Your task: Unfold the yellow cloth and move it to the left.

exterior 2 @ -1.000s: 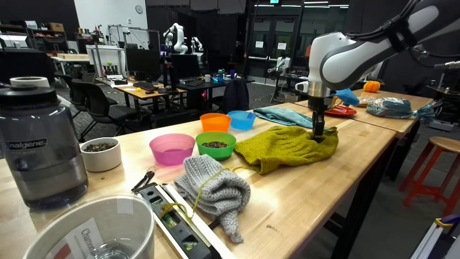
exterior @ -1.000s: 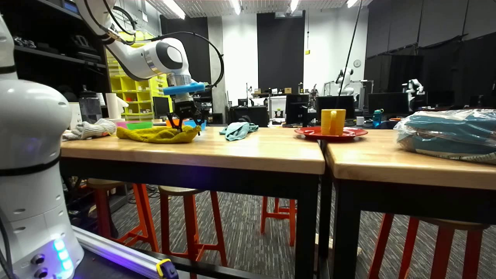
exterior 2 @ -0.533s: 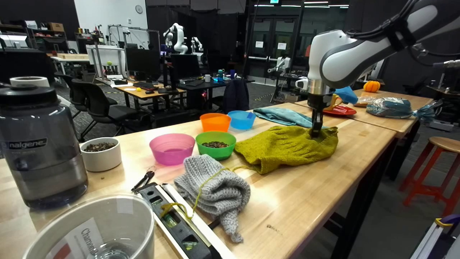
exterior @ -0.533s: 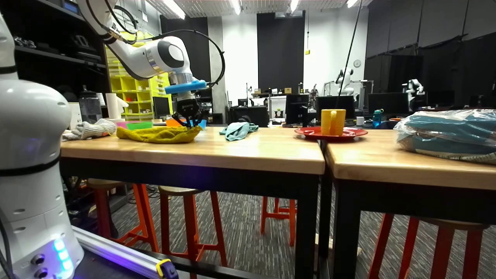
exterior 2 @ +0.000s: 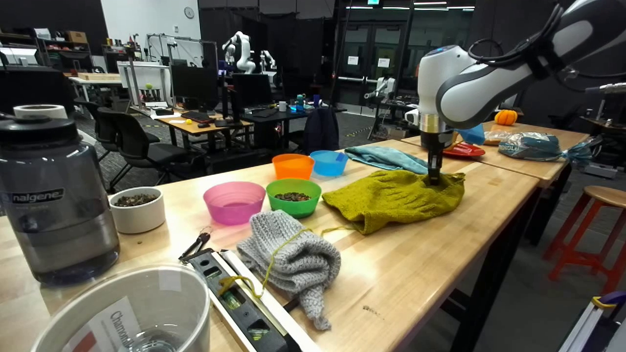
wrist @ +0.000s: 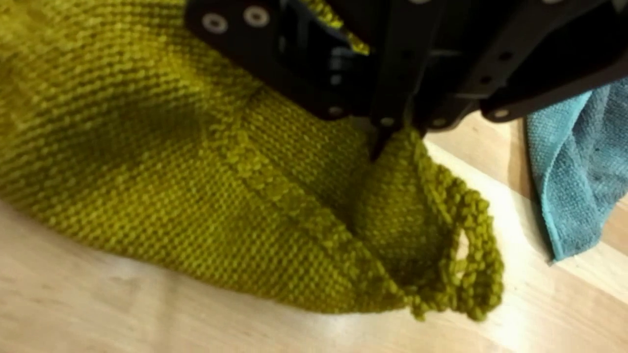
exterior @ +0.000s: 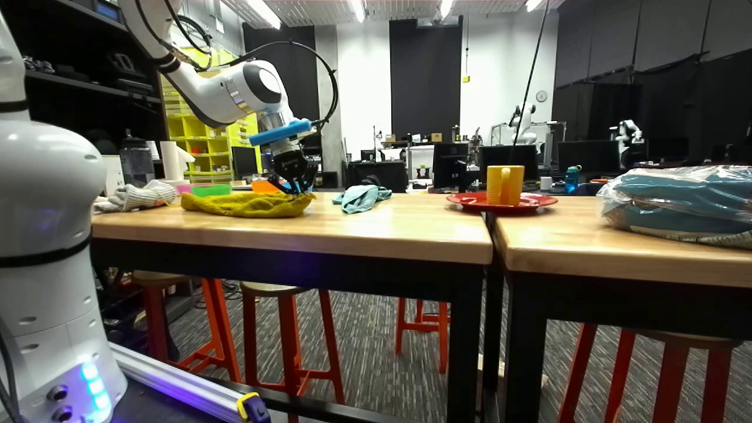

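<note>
Since the wooden table [exterior 2: 381, 274] carries most of its weight, the yellow cloth [exterior 2: 386, 203] should lift with little effort: I judge it light, soft, stretchy knit, not slippery and hard to damage. It lies bunched, near but apart from the teal cloth [wrist: 569, 176] in the wrist view. My gripper [wrist: 409, 128] has its fingers narrow, pinching a raised fold beside the knitted border [wrist: 483, 235]. That edge, I think, suits unfolding; a deeper bite would probably drag the whole bundle instead.

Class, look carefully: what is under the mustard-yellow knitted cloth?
The pale wooden tabletop is under the mustard-yellow knitted cloth, visible around its edges; anything else beneath is covered and cannot be seen.
</note>
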You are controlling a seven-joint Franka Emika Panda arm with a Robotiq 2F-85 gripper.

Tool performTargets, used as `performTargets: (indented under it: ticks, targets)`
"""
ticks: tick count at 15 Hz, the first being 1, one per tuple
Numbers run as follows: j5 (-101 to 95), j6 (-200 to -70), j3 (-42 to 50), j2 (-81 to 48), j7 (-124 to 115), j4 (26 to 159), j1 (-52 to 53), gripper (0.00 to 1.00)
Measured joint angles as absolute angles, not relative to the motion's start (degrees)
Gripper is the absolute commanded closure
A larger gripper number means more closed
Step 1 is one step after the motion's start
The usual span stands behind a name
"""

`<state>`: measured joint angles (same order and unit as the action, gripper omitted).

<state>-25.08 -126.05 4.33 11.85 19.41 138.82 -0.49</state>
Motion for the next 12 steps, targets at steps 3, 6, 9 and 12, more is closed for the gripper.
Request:
performTargets:
  ticks: [3, 6, 9, 12]
  targets:
    - [-28.7, -123.9, 3.1, 10.8, 11.2, 138.7, -0.7, 0.99]
    - [-31.9, -120.3, 1.0, 10.0, 1.6, 138.4, -0.6, 0.7]
    - [-33.0, -117.6, -0.6, 9.4, -4.1, 137.6, -0.6, 0.53]
    - [-32.3, -117.3, -0.6, 9.2, -4.9, 136.7, -0.6, 0.33]
